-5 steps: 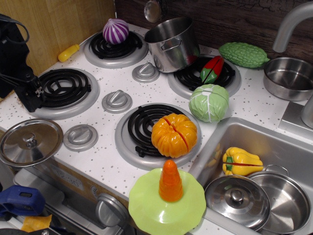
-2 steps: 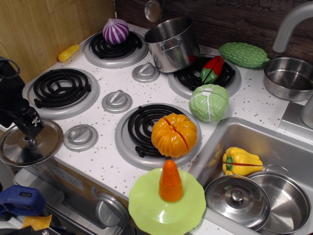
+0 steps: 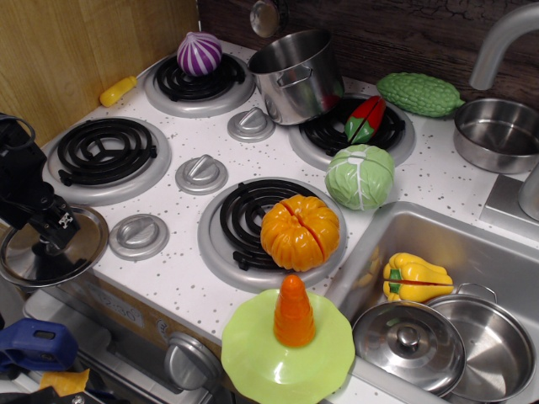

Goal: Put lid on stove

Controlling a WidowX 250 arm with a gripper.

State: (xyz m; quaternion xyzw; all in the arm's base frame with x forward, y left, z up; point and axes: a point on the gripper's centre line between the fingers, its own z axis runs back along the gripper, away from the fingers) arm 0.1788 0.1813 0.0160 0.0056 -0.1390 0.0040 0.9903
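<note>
The flat steel lid (image 3: 82, 242) lies at the front left corner of the stove (image 3: 181, 278), beside a grey knob (image 3: 138, 236) and in front of the bare front-left burner (image 3: 101, 151). My black gripper (image 3: 52, 238) is down over the lid's centre and hides its small knob. The frame does not show whether the fingers are closed on the knob. The lid rests flat.
An orange pumpkin (image 3: 300, 231) sits on the front-right burner, with a green cabbage (image 3: 360, 175) behind it. A steel pot (image 3: 296, 76) and a purple onion (image 3: 199, 53) stand at the back. A more domed lid (image 3: 408, 343) lies in the sink. A green disc (image 3: 269, 358) carries an orange cone.
My gripper has moved from the front-left burner toward the front edge and come down onto the lid's centre, covering its knob. The lid has not moved.
</note>
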